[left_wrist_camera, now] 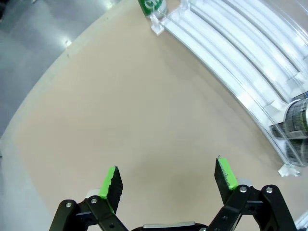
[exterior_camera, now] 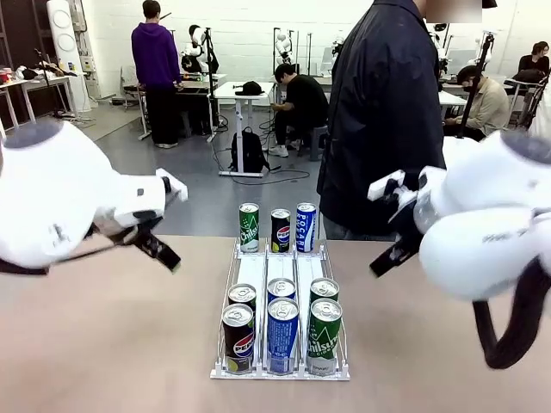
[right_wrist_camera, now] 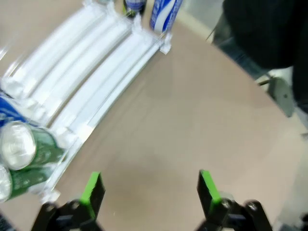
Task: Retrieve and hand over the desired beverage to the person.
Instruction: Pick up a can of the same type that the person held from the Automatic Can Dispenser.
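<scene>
Grippers: left gripper (left_wrist_camera: 168, 175) spread wide, empty, over bare table (left_wrist_camera: 120, 110) left of rack (exterior_camera: 255, 268) | right gripper (right_wrist_camera: 150, 185) spread wide, empty, right of rack | cans (exterior_camera: 282, 331): at rack's near and far ends, none lifted | person (exterior_camera: 383, 112): standing at far edge | progress: likely at outset, grasp and handover pending

- In my front view the top edge cuts off the person (exterior_camera: 385, 112), and the surface (exterior_camera: 103, 344) hides the legs.
- My left arm (exterior_camera: 52, 198) runs off the left edge. My right arm (exterior_camera: 491, 232) runs off the right edge.
- The second row of cans (exterior_camera: 281, 289) is half hidden behind the front row.
- In my left wrist view the top edge cuts a green can (left_wrist_camera: 153, 6), and the right edge cuts a dark can (left_wrist_camera: 298, 122).
- My right wrist view is all blurry. I cannot read the blue can (right_wrist_camera: 163, 12), cut at the top. The green cans (right_wrist_camera: 29, 149) slip off the left edge.
</scene>
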Tool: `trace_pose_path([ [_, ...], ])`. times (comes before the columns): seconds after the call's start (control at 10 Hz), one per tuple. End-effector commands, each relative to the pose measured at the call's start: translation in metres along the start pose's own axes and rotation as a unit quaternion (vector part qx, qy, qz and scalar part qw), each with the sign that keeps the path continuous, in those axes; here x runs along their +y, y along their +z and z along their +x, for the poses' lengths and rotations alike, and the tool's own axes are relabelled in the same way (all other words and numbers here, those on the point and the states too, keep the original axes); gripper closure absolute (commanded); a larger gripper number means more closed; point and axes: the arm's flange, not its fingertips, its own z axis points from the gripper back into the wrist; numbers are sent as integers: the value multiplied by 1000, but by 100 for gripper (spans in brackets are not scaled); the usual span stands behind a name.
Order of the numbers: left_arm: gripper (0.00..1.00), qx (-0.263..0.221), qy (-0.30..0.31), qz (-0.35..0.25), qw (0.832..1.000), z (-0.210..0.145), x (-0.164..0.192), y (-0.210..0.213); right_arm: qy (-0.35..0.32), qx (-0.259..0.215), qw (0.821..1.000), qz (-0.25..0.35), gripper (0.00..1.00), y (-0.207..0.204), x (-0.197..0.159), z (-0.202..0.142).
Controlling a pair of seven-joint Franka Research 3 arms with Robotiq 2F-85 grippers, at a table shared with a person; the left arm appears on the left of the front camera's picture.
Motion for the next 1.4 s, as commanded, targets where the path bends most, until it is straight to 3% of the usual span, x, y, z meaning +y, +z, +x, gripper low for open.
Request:
trace_pose_path([
  [0.0, 0, -1, -24, -3, 1000, 31, 11, 73, -4, 9, 1000, 0, 0, 89, -4, 24],
  [0.2, 0, -12, -28, 19, 999, 48, 12, 131, -21, -7, 1000, -16, 0, 155, -9, 35],
  [0.4, 0, -24, -34, 39, 998, 46, 9, 165, -18, 0, 999, -31, 0, 175, -7, 31],
  [0.5, 0, -23, -18, 14, 999, 51, 10, 149, -8, -16, 1000, -12, 0, 175, -7, 33],
  [0.8, 0, -23, -18, 14, 999, 51, 10, 149, -9, -15, 1000, -15, 0, 189, -9, 33],
  [0.9, 0, -18, -20, 15, 1000, 51, 9, 157, 23, -10, 999, 37, 0, 185, -30, 18],
  [1.1, 0, -68, -27, -130, 989, 14, 78, 188, -6, -73, 985, 154, 0, 230, -106, -30],
  [1.3, 0, -111, -7, -183, 977, -13, 126, 203, -60, -140, 972, 180, 0, 270, -166, -76],
])
